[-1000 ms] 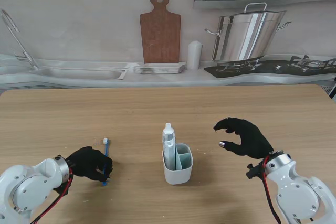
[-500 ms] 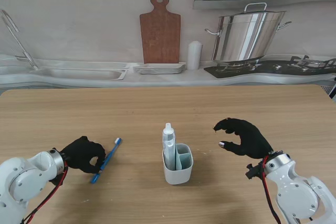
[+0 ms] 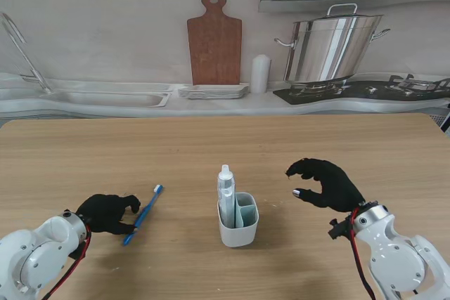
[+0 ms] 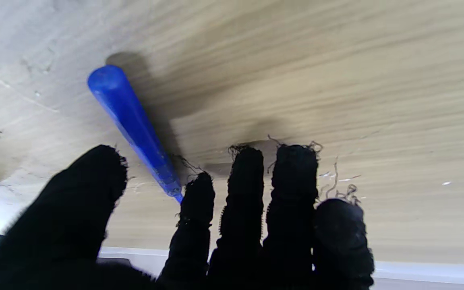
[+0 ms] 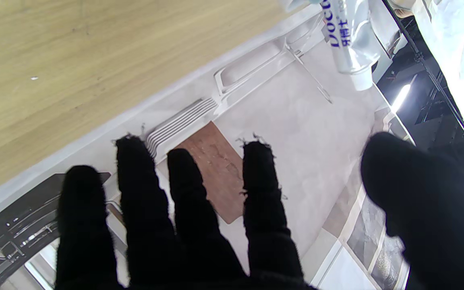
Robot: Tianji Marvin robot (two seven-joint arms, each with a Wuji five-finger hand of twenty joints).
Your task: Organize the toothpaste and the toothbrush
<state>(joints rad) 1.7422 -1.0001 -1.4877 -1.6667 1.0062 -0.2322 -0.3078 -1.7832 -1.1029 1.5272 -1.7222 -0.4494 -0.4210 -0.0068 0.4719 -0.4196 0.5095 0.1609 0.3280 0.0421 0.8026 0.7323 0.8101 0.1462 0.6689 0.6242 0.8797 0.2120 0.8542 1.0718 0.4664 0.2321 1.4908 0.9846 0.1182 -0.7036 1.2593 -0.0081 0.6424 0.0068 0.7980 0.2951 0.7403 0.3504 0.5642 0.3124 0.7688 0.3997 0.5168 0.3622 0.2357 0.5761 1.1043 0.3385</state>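
**Toothbrush flat on the desk at my left fingers, toothpaste standing in the holder**

My left hand (image 3: 105,213) sits low on the desk (image 3: 211,145), fingers (image 4: 240,189) curled with their tips down against the wood and the thumb held apart. They hold nothing. The blue toothbrush (image 3: 143,214) lies flat on the desk just to the right of those fingertips, touching or nearly touching the index tip; I cannot tell which. In the left wrist view the blue handle (image 4: 135,129) runs between thumb and index finger, its rounded end pointing away from the hand. From the stand view the toothbrush lies on a slant, its white head farther from me and toward the right, its handle end nearer to me.

My right hand (image 3: 327,184) hovers above the desk, fingers (image 5: 260,189) spread and loosely curved, thumb apart, gripping nothing.

Between the two hands, closer to the right one, stands the white holder (image 3: 238,221). The toothpaste tube (image 3: 225,194) stands upright in its left compartment, cap up; the right wrist view catches the tube's printed body (image 5: 346,40) off beyond the thumb side.

Beyond the desk's far edge the backdrop shows a wooden cutting board (image 3: 214,40), a stack of plates (image 3: 213,91), a steel stockpot (image 3: 330,47) and a sink (image 3: 105,96).
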